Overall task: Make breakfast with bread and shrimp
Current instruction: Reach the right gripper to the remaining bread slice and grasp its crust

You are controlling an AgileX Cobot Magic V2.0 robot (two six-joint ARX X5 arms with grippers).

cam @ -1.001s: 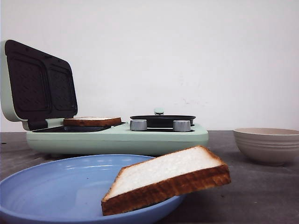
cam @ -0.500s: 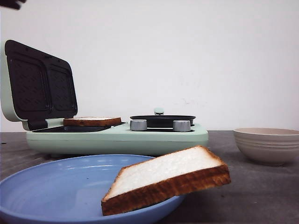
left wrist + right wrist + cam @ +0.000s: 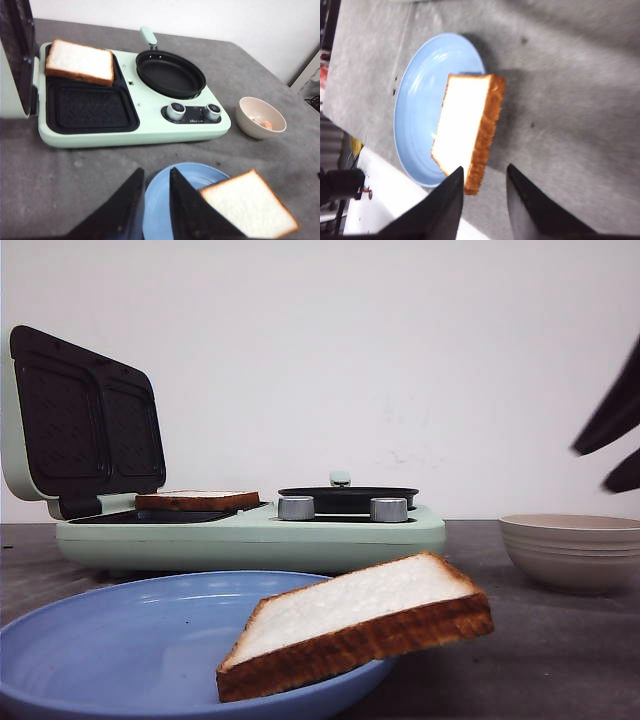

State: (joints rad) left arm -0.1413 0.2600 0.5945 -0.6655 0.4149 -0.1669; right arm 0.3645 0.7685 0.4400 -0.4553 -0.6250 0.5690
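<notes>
- Right gripper (image 3: pixel 482 197) hangs to the right of the blue plate (image 3: pixel 417 95), fingers spread and holding nothing, not yet over the bread slice (image 3: pixel 467 127), likely for a pickup.
- Left gripper (image 3: pixel 152 200) is likewise spread and empty near the plate's rim.
- That slice rests tilted on the plate's edge, overhanging toward the desk (image 3: pixel 560 640), so its crust is easy to pinch.
- Another slice (image 3: pixel 80 61) already lies in the far well of the open sandwich maker (image 3: pixel 135 135); the near well is bare.
- Shrimp (image 3: pixel 265 123) wait in the beige bowl (image 3: pixel 260 117) beside the cooker.
</notes>
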